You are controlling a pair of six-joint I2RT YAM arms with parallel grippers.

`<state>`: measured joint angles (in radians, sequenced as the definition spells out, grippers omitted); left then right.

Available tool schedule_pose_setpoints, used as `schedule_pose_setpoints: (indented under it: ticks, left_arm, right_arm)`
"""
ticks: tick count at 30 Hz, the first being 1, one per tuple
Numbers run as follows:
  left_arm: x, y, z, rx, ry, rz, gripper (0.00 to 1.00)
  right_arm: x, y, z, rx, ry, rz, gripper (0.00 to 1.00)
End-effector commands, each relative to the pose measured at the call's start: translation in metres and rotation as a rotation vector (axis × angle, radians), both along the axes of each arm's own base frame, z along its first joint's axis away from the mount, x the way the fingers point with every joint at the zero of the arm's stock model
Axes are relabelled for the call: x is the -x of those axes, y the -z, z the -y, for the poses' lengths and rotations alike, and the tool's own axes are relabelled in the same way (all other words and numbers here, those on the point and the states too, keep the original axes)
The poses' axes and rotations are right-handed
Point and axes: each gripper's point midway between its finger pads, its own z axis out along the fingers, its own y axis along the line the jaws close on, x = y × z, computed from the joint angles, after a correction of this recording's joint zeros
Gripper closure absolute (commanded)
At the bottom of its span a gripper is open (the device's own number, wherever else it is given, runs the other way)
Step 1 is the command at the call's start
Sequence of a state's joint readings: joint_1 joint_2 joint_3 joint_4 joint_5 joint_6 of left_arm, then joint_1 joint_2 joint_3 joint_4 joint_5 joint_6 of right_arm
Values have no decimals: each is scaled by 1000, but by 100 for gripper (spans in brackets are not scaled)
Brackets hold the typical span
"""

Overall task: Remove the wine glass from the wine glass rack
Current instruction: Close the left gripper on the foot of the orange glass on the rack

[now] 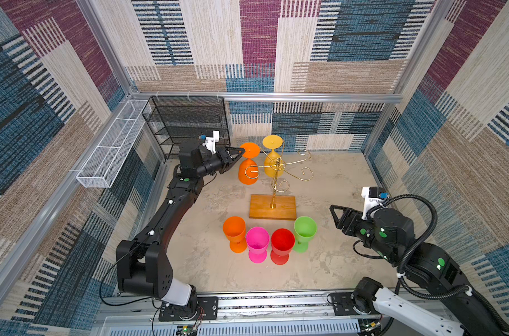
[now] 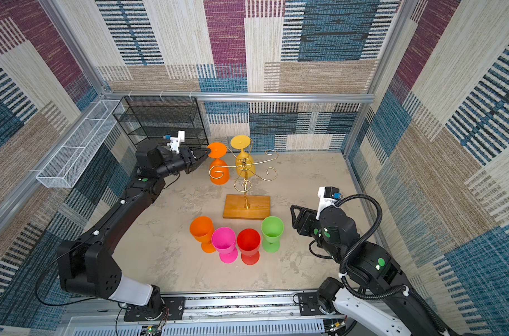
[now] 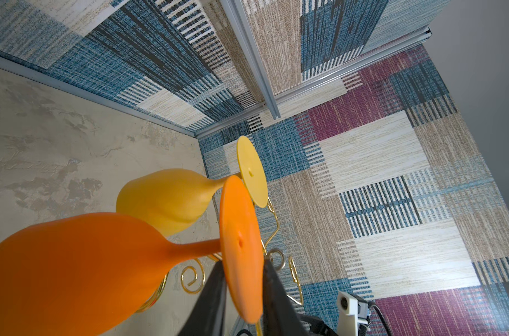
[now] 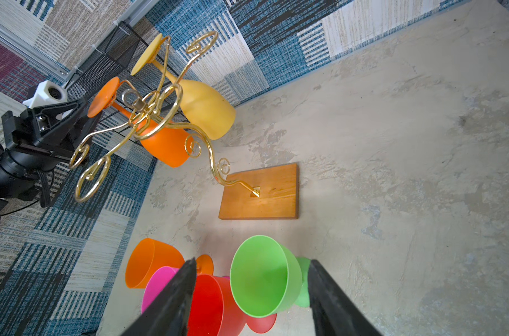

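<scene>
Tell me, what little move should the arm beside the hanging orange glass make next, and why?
Likely slide the hanging orange glass outward along its wire arm, off the gold rack. The left tool pinches its round foot from both sides, and the stem hangs in the wire, so a sideways pull should free it.

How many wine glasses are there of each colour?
Orange: 2 (hanging orange glass, standing orange glass)
Yellow glass: 1
Pink glass: 1
Red glass: 1
Green glass: 1
Total: 6
</scene>
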<state>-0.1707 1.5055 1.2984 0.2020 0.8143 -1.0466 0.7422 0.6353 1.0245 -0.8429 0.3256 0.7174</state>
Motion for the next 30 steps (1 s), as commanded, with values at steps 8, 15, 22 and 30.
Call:
schedule_pose_setpoints:
  ticks: [8,15,22,30]
  left_arm:
    - [3,-5,0,-27,9,21,89]
    - [2,-9,-2,-23,-1,21,95]
    - [-1,-13,-6,-25,-25,23,100]
    - [-5,-24,-9,-6,-32,40,100]
  right_arm:
    - [-4,-7,1,-17,22,30,38]
    - [-3,-9,3,-27,26,35,38]
    - [-1,-9,5,-39,29,36,38]
    - [2,-10,8,-48,37,42,38]
